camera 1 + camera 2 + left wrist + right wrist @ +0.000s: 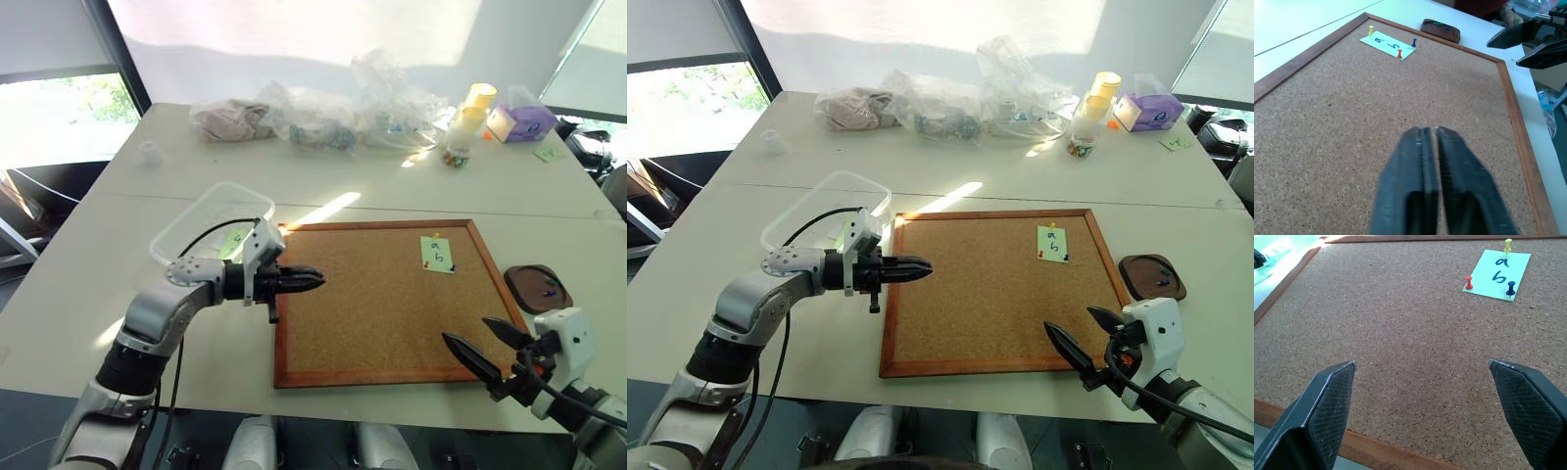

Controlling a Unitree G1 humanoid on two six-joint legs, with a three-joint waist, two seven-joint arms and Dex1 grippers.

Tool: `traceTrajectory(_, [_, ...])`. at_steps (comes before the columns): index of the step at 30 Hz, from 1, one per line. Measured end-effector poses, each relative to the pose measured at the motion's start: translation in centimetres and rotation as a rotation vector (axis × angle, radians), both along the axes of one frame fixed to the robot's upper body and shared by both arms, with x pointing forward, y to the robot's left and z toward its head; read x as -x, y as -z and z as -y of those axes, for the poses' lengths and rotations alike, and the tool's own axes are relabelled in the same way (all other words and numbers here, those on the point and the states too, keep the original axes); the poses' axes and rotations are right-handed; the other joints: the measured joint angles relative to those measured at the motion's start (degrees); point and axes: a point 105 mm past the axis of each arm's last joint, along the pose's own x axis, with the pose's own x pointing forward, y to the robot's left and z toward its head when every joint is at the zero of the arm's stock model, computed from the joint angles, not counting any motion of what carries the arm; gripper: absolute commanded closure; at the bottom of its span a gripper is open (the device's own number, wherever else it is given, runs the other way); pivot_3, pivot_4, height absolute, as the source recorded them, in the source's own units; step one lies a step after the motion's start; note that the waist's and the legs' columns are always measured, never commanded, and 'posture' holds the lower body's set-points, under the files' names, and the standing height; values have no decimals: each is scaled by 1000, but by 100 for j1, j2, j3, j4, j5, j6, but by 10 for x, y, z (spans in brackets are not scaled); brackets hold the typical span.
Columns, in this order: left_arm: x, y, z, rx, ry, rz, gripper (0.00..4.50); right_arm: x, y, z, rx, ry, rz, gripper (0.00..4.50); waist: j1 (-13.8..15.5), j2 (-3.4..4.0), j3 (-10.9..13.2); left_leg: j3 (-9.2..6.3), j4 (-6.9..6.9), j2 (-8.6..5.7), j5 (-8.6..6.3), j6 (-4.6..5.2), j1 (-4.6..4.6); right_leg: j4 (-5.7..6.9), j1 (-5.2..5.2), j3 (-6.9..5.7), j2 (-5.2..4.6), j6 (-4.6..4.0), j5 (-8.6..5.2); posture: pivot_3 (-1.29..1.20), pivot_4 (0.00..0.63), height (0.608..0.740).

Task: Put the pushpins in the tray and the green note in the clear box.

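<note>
Now, left gripper (315, 281): clenched on nothing, over the corkboard's (372, 323) left edge.
Right gripper (487, 347): fingers spread wide, hovering at the board's near right corner.
Green note (437, 254): pinned to the board's far right by 3 pushpins (1468, 282), red, yellow, blue.
Tray (534, 287): just right of the board.
Clear box (201, 220): beyond the left gripper.

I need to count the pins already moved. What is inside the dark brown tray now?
In the tray, two small pushpins are seen, one green and one blue. Its near wall hides part of the floor, so more pins could lie there unseen.
</note>
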Motion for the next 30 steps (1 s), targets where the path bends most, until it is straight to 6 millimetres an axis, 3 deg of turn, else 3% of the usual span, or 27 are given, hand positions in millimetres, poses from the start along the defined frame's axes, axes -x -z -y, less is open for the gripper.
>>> traceTrajectory(7, [-20, -17, 12, 12, 11, 83, 4461, -12, -14, 4, 19, 29, 73, 0, 16, -1, 0, 0, 0, -6, 0, 0, -1, 0, 1, -1, 2, 8, 4, 0, 150, 740])
traceTrajectory(10, [-23, -11, 29, -34, 86, 100, 4461, -23, -21, 8, 16, 68, 112, 0, 10, -3, -1, 2, 1, -16, 0, 0, -1, -2, 1, 0, 3, 9, 5, 0, 150, 740])
traceTrajectory(14, [-23, 9, 55, -88, 195, 99, 4461, -51, -42, 13, -6, 118, 215, 0, -19, -3, -1, 3, 3, -17, 0, 0, 0, -1, -1, 2, 8, 9, 5, 0, 150, 740])
traceTrajectory(18, [-29, 36, 66, -153, 207, 102, 4461, -93, -47, 30, 30, 223, 242, 0, -21, -3, 0, 5, 3, -17, 0, 0, -3, 0, -7, 3, 8, 9, 6, 0, 150, 740])
traceTrajectory(21, [-32, 50, 66, -215, 207, 129, 4461, -119, -50, 32, 6, 256, 246, 0, -10, -2, 0, 4, 2, -15, 0, 0, -10, 0, -14, 2, 9, 12, 7, 0, 150, 740])
traceTrajectory(30, [-35, 53, 70, -241, 225, 208, 4461, -167, -29, 30, 17, 244, 153, 0, 6, 0, -2, 7, 6, -11, 1, 1, -7, 0, -4, 3, -1, 14, 9, 0, 150, 740])
